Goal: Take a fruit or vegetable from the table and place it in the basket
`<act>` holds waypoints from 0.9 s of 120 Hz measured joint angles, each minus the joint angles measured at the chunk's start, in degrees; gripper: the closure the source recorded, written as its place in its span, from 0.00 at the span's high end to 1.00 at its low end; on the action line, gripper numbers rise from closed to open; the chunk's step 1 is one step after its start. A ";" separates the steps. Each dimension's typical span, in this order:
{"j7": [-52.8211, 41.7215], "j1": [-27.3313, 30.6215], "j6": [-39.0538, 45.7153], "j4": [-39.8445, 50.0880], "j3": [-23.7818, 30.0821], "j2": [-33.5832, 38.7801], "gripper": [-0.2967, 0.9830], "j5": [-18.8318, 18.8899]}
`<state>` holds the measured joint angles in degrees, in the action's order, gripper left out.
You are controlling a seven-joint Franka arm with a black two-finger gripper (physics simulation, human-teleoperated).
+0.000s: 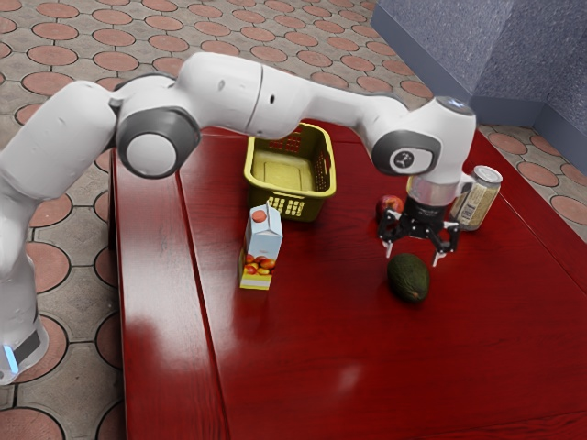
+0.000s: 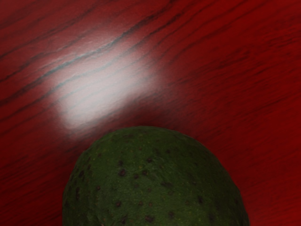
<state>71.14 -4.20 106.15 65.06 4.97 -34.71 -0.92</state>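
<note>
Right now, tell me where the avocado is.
The avocado lies on the red table, toward the exterior view's right, just below the open gripper and near the apple.

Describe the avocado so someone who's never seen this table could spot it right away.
On the glossy red table, find the open gripper. Just below it lies the avocado, a dark green oval with darker spots. Its color sets it apart: the round fruit nearby is red, and the carton is white and yellow.
</note>
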 joint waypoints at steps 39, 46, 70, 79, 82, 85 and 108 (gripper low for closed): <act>-0.91 -1.04 0.97 2.78 -2.01 0.46 0.77 -5.03; -0.99 -1.22 1.13 2.92 -2.11 0.42 0.77 -5.47; -1.24 -1.34 2.21 3.06 -2.15 -0.86 0.77 -6.06; -1.33 -1.29 2.82 3.07 -2.16 -1.78 0.77 -6.17; -1.35 -1.27 3.00 3.08 -2.16 -2.02 0.77 -6.19; -1.38 -1.26 3.16 3.08 -2.16 -2.17 0.77 -6.21; 0.05 -1.32 3.88 3.08 -2.16 -2.03 0.62 -6.30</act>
<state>71.19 -5.52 110.03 68.14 2.81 -36.74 -7.22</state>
